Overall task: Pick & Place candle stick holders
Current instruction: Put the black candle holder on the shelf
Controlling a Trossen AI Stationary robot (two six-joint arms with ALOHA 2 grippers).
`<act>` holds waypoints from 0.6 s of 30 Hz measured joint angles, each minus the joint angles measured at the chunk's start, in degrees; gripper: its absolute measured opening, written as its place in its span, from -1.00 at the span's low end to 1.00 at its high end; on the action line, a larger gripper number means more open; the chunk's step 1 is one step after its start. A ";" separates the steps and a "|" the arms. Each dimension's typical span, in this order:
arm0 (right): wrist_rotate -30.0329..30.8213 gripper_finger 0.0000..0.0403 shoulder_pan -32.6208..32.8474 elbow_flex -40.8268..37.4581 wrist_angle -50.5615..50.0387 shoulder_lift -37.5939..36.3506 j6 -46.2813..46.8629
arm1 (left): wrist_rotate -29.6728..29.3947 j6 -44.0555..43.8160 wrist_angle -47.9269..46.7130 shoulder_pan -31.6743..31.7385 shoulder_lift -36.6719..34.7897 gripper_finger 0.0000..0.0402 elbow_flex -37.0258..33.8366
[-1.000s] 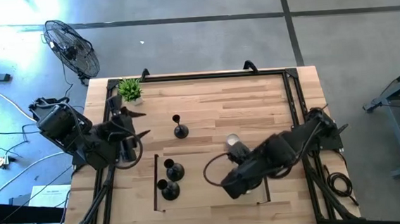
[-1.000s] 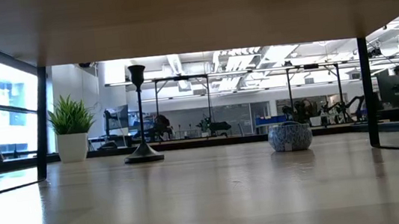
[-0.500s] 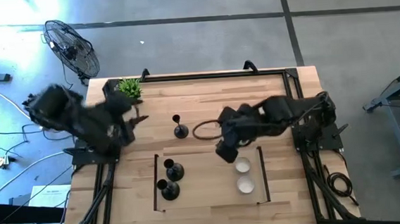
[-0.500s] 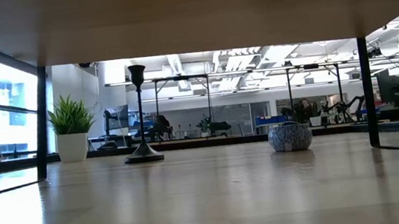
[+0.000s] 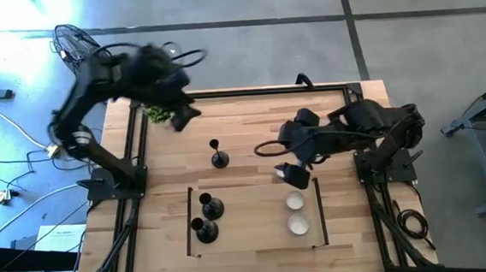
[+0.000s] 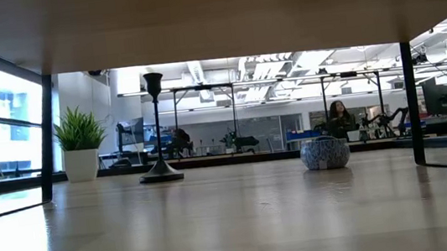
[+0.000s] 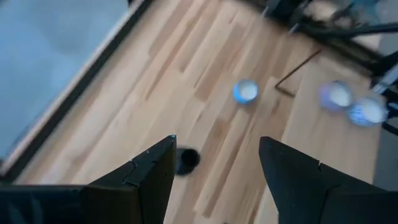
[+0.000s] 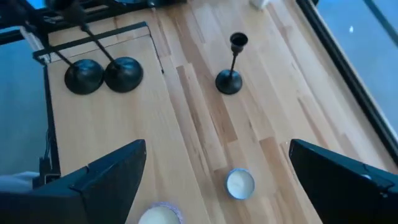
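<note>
- While nothing is held by either arm, the left tool (image 5: 181,114) hangs high over the far-left corner of the worktop (image 5: 251,135), its fingers spread and empty; I judge it is carried up there to stay out of the way or to line up on the lone holder.
- Beneath that arm, the small green potted plant (image 5: 157,114) stands at the far-left corner, partly hidden by the arm in the overhead view; it is close enough to the tool's path to be knocked.
- Near the front edge, left of centre, two black candle stick holders (image 5: 208,218) stand just beside each other inside a thin dark frame outline (image 5: 189,221), which looks like their set-down area.
- A third candle stick holder (image 5: 218,154) stands upright and alone toward the middle of the worktop, apart from the pair, so by my reading it is the one left to move.
- Right of centre, three small white tealight cups (image 5: 295,203) sit by a second dark outline; one lies right under the right tool.
- Over the right half, the right tool (image 5: 293,174) hovers with its fingers spread wide, gripping nothing, its wrist camera looking toward the lone holder.
</note>
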 joint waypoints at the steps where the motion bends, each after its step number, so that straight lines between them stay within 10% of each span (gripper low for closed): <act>1: 0.31 0.93 0.52 0.00 -0.04 -0.43 -0.45 | 1.17 -0.01 -1.10 1.36 1.36 0.13 -0.02; 18: 11.65 0.93 11.70 -0.15 -2.84 -2.70 -5.28 | -0.45 -13.87 -1.40 1.77 14.72 0.13 -0.03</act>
